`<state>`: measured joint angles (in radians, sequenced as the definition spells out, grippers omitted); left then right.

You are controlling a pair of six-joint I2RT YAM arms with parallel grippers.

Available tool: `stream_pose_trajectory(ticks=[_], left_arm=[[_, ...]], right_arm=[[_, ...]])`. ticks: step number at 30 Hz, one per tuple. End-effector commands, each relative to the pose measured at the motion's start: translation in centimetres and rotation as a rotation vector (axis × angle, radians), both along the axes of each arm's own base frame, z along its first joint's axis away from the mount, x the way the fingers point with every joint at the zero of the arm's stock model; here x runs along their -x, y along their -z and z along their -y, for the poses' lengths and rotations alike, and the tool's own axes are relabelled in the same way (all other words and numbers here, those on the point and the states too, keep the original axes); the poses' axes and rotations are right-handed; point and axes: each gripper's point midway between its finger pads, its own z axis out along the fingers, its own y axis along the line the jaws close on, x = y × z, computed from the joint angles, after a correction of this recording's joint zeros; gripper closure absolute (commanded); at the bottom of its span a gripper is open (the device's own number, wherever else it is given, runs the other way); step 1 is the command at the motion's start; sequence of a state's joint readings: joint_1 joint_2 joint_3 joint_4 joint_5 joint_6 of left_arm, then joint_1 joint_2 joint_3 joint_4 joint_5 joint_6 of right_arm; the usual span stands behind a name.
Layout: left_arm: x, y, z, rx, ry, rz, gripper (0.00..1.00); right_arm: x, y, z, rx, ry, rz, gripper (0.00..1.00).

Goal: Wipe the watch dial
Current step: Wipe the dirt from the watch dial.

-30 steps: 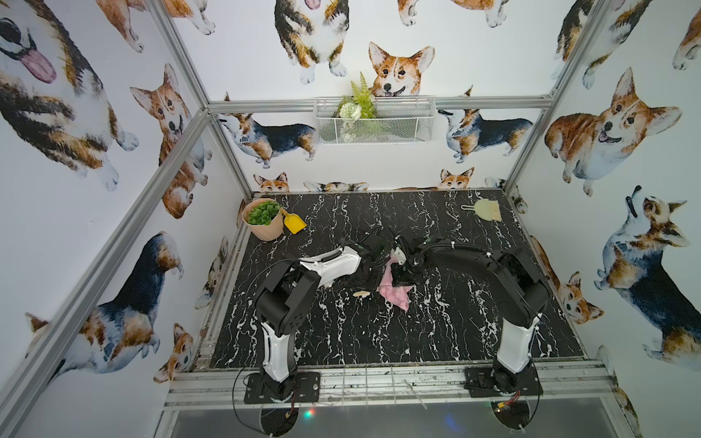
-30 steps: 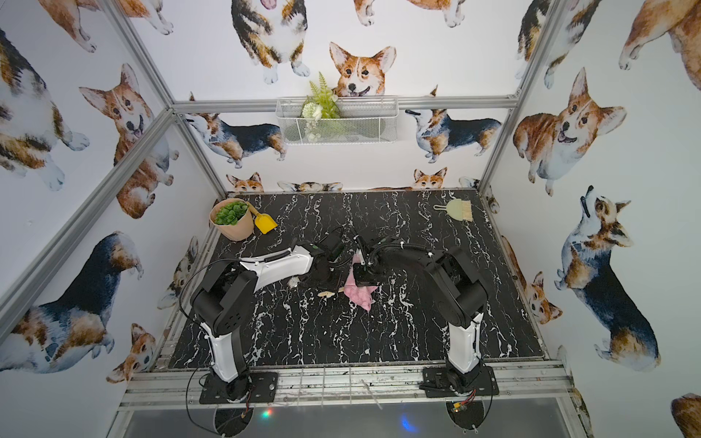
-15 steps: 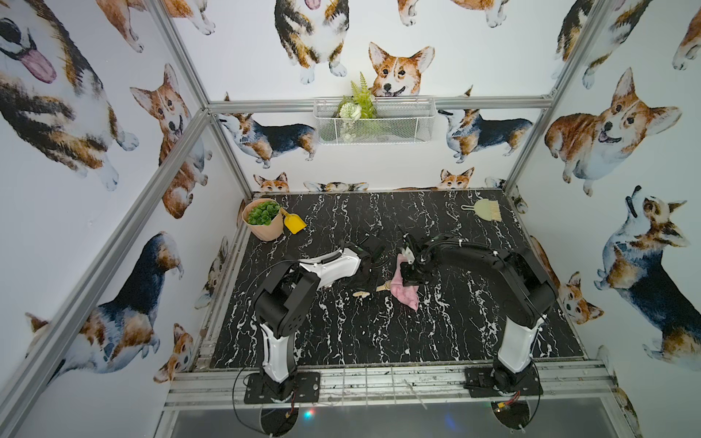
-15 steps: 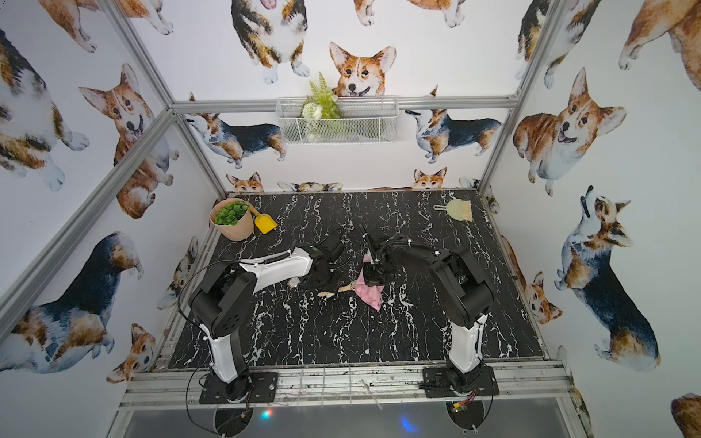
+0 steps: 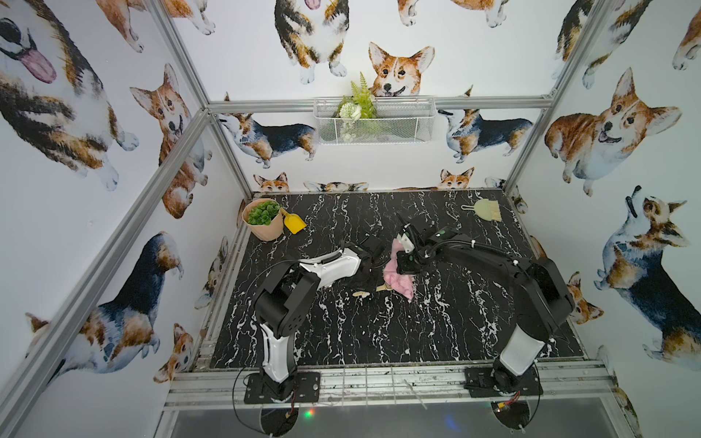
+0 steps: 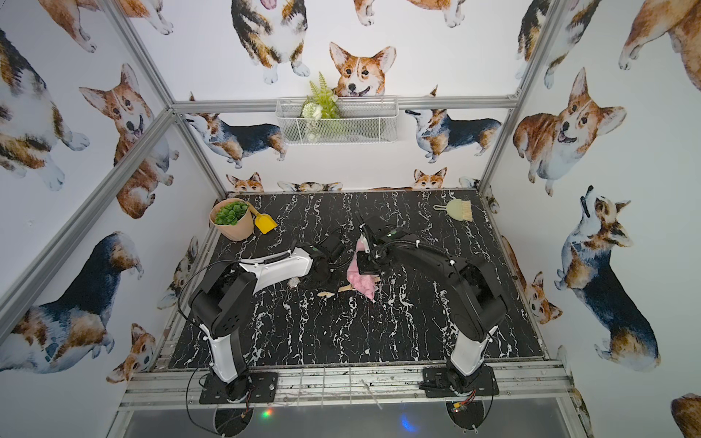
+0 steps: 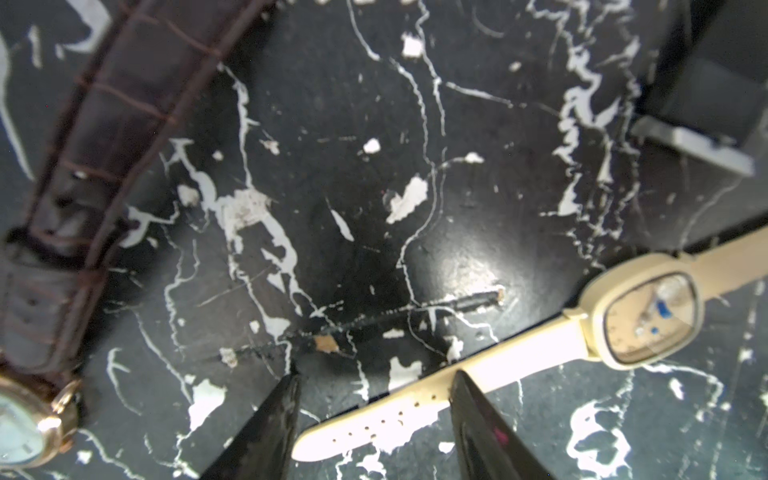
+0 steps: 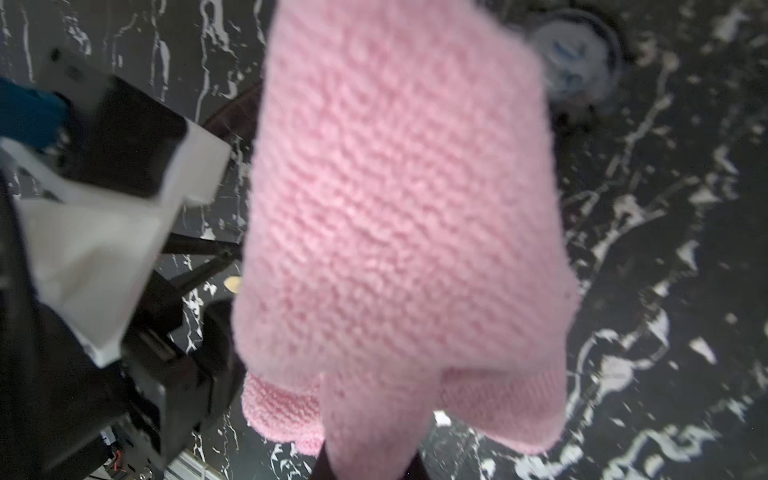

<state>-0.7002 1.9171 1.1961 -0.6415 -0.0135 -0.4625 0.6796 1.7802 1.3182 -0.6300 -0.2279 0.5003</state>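
A cream watch lies flat on the black marble table. Its rectangular dial faces up in the left wrist view. My left gripper is open, with its black fingers standing either side of the cream strap. In both top views only the strap's end shows, and the dial is hidden under a pink knitted cloth. My right gripper is shut on that cloth, which hangs over the watch.
A brown-strapped watch with a gold case lies beside the left gripper. A dark watch with a round dial lies beyond the cloth. A plant pot, a yellow scoop and a brush stand at the back.
The right gripper has carried the pink cloth a little to the right and back again over the cream watch. The left arm has barely moved.
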Motion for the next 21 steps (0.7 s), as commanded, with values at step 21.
stream_pose_trajectory(ticks=[21], left_arm=[[4.5, 5.0, -3.6, -0.117, -0.073, -0.163, 0.44]], right_arm=[[2.9, 7.9, 9.2, 0.445, 0.104, -0.054, 1.0]])
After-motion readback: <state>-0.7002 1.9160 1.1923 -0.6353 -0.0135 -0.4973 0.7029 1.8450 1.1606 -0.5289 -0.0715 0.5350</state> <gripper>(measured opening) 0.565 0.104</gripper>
